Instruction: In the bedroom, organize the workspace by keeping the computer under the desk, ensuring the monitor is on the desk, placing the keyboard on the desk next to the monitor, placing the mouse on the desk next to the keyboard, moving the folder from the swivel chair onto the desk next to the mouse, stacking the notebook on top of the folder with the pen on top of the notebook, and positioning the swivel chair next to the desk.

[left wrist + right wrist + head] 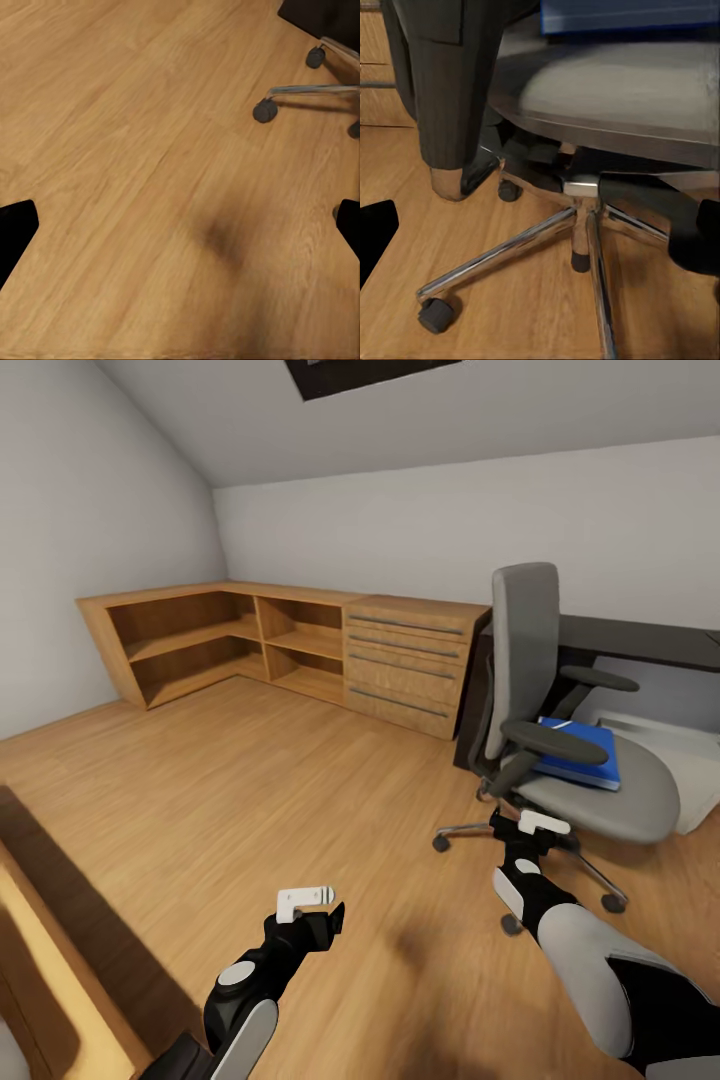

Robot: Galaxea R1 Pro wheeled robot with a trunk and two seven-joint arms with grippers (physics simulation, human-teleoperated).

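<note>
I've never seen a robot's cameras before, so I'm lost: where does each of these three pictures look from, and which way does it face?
Head view: from the robot's head, forward and down over the wood floor, the swivel chair holding the folder; both arms show, left gripper, right gripper.
Left wrist view: near the left gripper, facing floor; dark fingertips at the edges.
Right wrist view: near the right gripper, low, facing the chair's underside and folder edge.
Shared: the chair's chrome base appears in all three.
</note>
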